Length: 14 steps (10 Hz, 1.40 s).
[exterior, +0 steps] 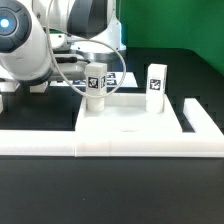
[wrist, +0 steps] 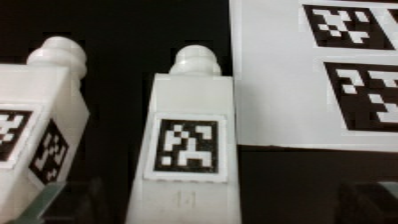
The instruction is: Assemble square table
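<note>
tool (wrist: 196,205) spread wide over upright leg (wrist: 192,120). Risk: an off-centre close could tip it or clip the second leg (wrist: 39,115) just beside it.

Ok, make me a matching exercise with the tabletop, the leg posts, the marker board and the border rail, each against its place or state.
Things: A square tabletop; B leg posts; C marker board; D border rail.
States: 1 standing upright; 2 long and low, nearest the exterior camera; 3 flat, printed with large tags; 4 plain flat slab beside the rail.
Pairs: A4, B1, C3, D2.
</note>
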Motion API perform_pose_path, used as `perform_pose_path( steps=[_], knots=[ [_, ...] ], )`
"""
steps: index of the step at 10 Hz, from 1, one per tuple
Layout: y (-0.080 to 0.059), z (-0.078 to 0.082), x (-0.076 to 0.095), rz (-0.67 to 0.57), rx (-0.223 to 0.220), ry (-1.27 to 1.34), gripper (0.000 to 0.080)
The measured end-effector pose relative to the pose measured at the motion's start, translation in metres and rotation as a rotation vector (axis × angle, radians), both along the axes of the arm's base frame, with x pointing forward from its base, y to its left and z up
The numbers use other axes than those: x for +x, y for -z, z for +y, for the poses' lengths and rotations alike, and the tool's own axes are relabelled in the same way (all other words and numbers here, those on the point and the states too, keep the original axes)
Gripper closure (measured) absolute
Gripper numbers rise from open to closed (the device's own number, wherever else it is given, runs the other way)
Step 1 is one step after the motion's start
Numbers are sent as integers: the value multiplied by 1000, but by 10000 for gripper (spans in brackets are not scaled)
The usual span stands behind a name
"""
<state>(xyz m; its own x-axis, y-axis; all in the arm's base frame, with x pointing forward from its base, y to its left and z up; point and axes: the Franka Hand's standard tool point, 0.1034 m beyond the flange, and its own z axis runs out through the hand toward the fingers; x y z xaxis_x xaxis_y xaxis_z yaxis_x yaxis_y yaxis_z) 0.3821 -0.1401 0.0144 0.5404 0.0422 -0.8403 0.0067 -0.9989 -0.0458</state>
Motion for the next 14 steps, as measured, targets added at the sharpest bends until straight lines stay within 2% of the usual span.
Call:
perform_pose_path(
  steps=[1, 2, 3, 4, 5, 13, 14],
  knots=[
    [0, 0, 0, 0, 0, 0, 270],
    [0, 0, 0, 0, 0, 0, 270],
    [0, 0, 0, 0, 0, -1, 454],
    [0, 0, 0, 0, 0, -1, 454],
    [0, 0, 0, 0, 0, -1, 508],
    [-1, 1, 1, 1, 1, -3, 508],
    [-20, 5, 15, -5, 12, -16, 508]
  ],
)
